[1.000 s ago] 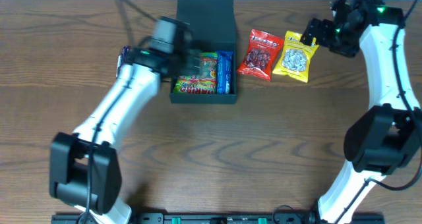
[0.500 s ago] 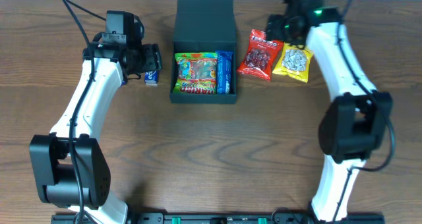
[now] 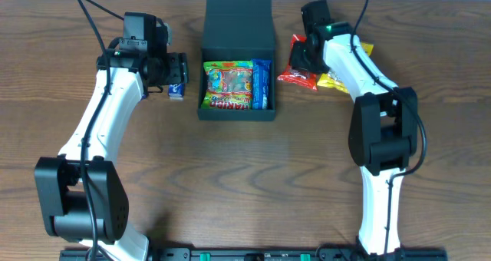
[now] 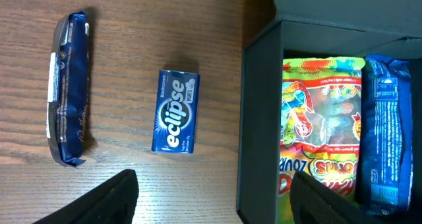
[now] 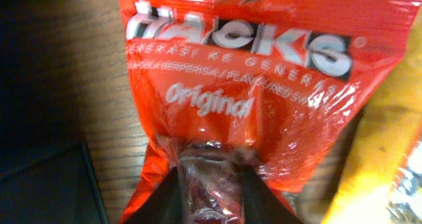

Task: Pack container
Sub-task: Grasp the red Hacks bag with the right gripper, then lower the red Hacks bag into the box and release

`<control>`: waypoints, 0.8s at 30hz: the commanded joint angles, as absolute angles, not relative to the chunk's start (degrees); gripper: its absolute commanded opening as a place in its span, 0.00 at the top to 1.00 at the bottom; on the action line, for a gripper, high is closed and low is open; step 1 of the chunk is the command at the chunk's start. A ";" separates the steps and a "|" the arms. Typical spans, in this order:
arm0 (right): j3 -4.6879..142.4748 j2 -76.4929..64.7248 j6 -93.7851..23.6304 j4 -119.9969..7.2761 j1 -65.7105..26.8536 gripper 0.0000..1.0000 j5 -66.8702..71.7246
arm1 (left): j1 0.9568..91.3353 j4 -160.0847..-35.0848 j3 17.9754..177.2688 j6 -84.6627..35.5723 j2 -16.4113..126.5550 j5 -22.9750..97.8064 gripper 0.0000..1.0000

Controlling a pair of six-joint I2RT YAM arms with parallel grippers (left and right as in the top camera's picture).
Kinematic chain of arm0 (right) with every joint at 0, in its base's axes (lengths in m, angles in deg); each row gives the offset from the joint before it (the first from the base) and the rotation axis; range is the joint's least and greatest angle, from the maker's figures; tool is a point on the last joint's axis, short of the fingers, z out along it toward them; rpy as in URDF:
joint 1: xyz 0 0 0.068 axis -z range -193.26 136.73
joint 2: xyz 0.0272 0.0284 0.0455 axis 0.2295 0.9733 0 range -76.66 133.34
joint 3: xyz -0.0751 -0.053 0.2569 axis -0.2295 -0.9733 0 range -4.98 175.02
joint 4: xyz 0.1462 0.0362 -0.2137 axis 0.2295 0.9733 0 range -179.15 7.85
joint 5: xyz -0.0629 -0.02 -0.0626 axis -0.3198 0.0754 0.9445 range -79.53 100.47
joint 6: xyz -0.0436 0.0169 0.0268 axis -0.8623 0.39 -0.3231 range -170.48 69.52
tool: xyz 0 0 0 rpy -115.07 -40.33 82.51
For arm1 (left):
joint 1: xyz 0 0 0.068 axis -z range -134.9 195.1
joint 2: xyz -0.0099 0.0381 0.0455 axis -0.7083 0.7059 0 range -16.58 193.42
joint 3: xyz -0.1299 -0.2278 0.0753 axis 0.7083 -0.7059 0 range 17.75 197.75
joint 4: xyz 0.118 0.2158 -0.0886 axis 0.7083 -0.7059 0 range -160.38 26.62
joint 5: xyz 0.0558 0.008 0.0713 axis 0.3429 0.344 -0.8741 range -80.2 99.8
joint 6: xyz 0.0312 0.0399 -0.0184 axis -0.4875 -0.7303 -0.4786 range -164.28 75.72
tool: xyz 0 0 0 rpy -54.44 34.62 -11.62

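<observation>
The container (image 3: 236, 113) sits toward the far middle of the bench (image 3: 245, 184), its lid (image 3: 239, 19) open behind it. Inside, a gummy bag (image 3: 228, 86) fills the left part and a slim packet (image 3: 261, 83) lies along the right wall, the two side by side. On the bench left of the container lies an Eclipse mint pack (image 4: 175, 111), near the wall but apart from it, with a wrapped bar (image 4: 68, 89) farther left. Right of the container lies a Hacks bag (image 5: 244, 85), and a second snack bag (image 3: 341, 80) touches its right side.
</observation>
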State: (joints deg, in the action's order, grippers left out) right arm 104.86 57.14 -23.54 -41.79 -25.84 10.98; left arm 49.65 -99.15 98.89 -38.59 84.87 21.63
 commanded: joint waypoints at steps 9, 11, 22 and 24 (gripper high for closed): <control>110.19 57.62 -25.18 -33.36 -26.22 0.98 13.30 | 49.50 -98.71 100.11 -41.76 83.28 19.82 0.26; 114.37 56.27 -27.73 -31.02 -26.61 0.99 13.30 | 49.50 -98.64 100.11 -41.78 82.93 18.01 0.26; 124.53 48.86 -66.68 -29.44 -36.71 0.99 -8.12 | 46.55 -95.98 100.14 -45.15 79.15 10.42 0.25; 123.74 49.38 -88.56 -26.10 -38.96 0.99 -16.34 | 44.78 -95.93 100.14 -45.63 78.05 10.42 0.25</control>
State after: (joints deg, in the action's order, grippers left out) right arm 123.92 49.21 -61.72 -27.37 -36.75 -2.92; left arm 46.46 -96.13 98.89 -43.79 80.00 12.35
